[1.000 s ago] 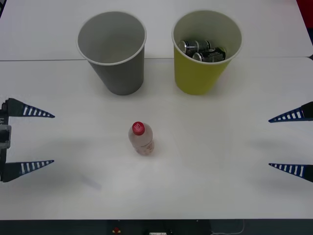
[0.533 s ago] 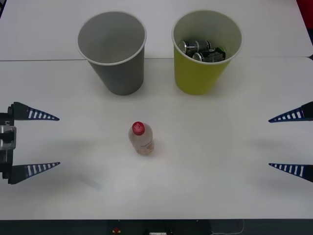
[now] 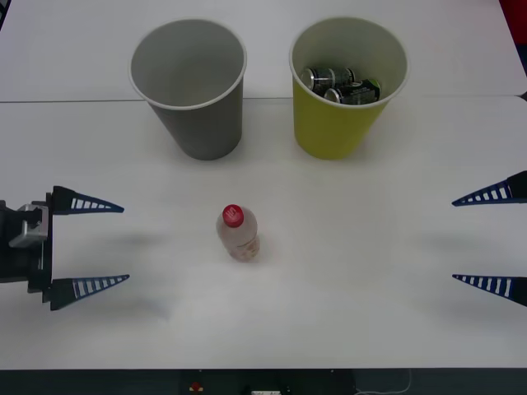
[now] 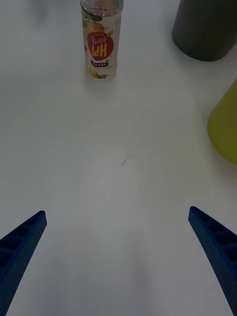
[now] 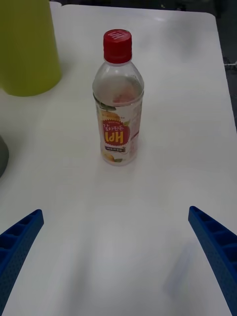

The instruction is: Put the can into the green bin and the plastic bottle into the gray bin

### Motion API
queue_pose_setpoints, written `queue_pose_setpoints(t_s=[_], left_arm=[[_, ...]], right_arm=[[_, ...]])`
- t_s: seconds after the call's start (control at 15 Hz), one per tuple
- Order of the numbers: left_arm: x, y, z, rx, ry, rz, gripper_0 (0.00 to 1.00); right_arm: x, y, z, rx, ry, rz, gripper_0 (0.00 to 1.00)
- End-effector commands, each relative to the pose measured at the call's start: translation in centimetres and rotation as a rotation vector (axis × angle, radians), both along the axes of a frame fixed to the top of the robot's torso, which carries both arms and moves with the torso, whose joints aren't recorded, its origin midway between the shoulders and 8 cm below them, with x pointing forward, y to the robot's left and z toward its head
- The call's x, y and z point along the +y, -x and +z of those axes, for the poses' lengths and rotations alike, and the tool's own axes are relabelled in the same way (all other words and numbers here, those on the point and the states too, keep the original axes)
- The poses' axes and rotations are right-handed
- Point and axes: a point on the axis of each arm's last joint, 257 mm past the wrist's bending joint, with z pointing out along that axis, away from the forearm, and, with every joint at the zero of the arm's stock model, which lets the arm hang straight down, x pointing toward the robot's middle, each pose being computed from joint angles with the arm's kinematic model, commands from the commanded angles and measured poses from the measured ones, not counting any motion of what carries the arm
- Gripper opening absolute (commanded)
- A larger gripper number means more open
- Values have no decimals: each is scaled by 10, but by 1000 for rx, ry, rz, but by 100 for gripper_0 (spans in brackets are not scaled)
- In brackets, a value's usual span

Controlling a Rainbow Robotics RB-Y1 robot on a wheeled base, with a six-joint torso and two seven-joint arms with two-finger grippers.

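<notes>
The plastic bottle [image 3: 237,234] stands upright mid-table, clear with a red cap; it also appears in the left wrist view [image 5: 118,98] and the right wrist view [image 4: 100,39]. The can [image 3: 339,85] lies inside the green bin [image 3: 346,90] at the back right, beside another can. The gray bin [image 3: 191,89] stands at the back left, nothing visible inside. My left gripper [image 3: 86,244] is open, left of the bottle and pointing at it, with a gap between. My right gripper [image 3: 490,239] hangs open at the right edge, far from the bottle.
The white table [image 3: 354,247] has a seam running behind the bins. The green bin's side [image 5: 27,47] and a sliver of the gray bin [image 5: 2,155] are left of the bottle in the left wrist view. The table's front edge lies well below the grippers.
My left gripper has moved right toward the bottle, still open. The bottle, bins and right gripper have not moved.
</notes>
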Motion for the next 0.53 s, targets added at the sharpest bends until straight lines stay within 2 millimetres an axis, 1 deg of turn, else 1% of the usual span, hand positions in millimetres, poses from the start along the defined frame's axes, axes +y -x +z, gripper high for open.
queue_pose_setpoints(t_s=[0.07,0.27,0.53], left_arm=[[-9,-8,-7,-1,69,1,100],[-24,-17,-16,0,142,-4,100],[-57,-25,-27,55,262,-4,100]], right_arm=[[0,0,0,0,0,0,100],[0,0,0,0,0,0,100],[0,0,0,0,0,0,100]])
